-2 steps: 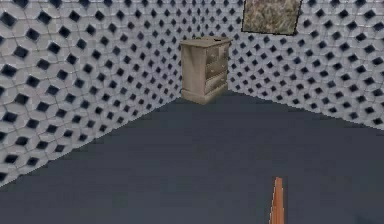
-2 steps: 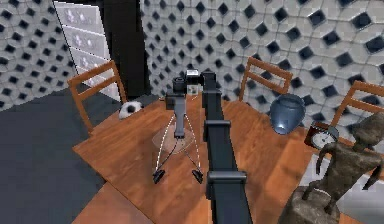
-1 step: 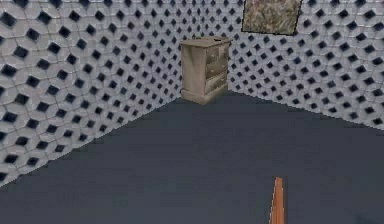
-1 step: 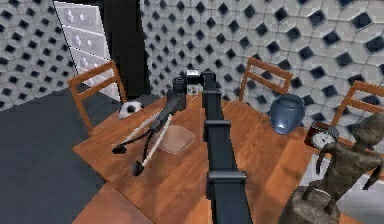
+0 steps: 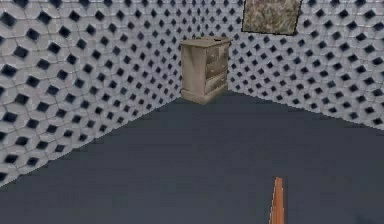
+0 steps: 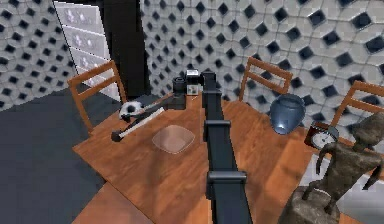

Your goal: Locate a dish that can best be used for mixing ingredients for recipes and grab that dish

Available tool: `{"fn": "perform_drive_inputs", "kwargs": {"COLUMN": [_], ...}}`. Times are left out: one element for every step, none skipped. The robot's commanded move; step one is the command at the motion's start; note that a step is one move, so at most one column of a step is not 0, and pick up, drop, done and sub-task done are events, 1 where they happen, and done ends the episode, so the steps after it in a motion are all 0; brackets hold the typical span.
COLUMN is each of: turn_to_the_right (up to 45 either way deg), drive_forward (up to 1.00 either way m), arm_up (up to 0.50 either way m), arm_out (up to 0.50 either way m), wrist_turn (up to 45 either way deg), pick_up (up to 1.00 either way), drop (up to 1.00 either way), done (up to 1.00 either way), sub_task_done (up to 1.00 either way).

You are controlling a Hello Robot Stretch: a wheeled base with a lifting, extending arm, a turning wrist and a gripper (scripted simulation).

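A pale, see-through shallow dish (image 6: 172, 140) lies on the wooden table (image 6: 130, 165), just left of the arm. The dark arm bar (image 6: 222, 150) rises from the bottom edge to two white marked squares. From there the gripper (image 6: 122, 129) reaches left and down across the table top with its thin fingers (image 6: 145, 117). A small round grey thing (image 6: 131, 109) sits on the table right by the fingers. I cannot tell whether the gripper holds anything. A blue-grey rounded pot (image 6: 287, 112) stands on the table to the right of the arm.
Wooden chairs (image 6: 97, 82) (image 6: 266, 78) (image 6: 362, 104) ring the table. A dark rough statue (image 6: 340, 180) and a small metal thing (image 6: 322, 138) stand at the right. A black tall unit (image 6: 124, 45) and white drawers (image 6: 80, 35) stand behind. Ahead, dark floor leads to a beige cabinet (image 5: 203, 68) under a picture (image 5: 272, 15).
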Motion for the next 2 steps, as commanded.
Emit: {"fn": "perform_drive_inputs", "kwargs": {"turn_to_the_right": [0.0, 0.0], "drive_forward": [0.0, 0.0], "arm_up": [0.0, 0.0], "arm_out": [0.0, 0.0], "wrist_turn": [45.0, 30.0], "pick_up": [0.0, 0.0], "drop": [0.0, 0.0], "done": [0.0, 0.0], "sub_task_done": [0.0, 0.0]}}
